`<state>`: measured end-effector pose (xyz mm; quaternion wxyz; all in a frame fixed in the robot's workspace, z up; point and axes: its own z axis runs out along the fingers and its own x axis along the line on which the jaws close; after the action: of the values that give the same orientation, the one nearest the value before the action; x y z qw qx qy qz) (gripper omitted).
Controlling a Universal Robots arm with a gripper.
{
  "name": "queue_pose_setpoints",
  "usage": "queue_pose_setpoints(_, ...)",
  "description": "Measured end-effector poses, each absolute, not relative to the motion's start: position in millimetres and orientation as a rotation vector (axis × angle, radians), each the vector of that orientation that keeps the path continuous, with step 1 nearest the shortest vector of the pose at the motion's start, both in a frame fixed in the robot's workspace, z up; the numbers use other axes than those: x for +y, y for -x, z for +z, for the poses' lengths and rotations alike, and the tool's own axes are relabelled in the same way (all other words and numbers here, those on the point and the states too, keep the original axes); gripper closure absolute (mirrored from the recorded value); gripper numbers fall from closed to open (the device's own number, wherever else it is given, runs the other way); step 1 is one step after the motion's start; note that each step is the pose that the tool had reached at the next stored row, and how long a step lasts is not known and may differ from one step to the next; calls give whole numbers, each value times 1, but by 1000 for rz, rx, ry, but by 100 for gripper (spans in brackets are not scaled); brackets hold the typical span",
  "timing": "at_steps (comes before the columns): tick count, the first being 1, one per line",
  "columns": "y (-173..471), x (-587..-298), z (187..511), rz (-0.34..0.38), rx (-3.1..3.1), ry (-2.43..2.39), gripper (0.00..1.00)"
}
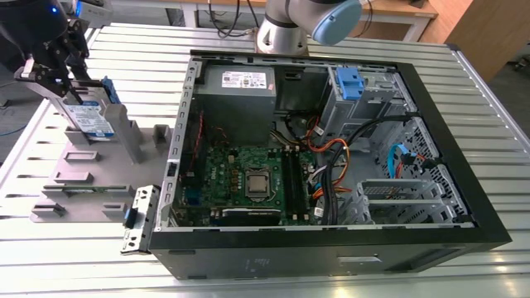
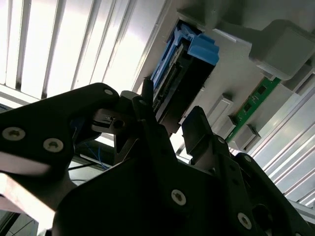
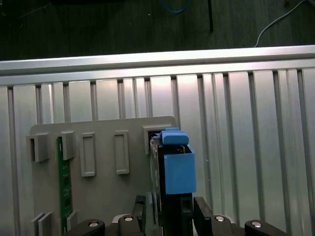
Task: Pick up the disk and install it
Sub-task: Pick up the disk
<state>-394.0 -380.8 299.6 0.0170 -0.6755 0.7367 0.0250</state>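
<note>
Your jaws sit either side of the disk (image 1: 89, 118), which stands tall in the stand (image 1: 91, 180) by a counter (image 1: 49, 261) corner; whether they pinch it is unclear.

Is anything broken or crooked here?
Nothing looks broken. The computer case lies on its side with the cover off, and a metal bracket sits loose beside it. The disk stands on edge in a grey holder.

Bright, even overhead light in the exterior view; the slatted metal table (image 1: 488, 112) gleams pale. In the second wrist view its slats glare white behind the dark, backlit gripper (image 2: 170, 110).
</note>
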Motion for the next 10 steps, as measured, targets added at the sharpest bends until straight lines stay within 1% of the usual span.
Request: queue_pose_setpoints(10, 394, -377, 300, 78, 2290, 2100, 49)
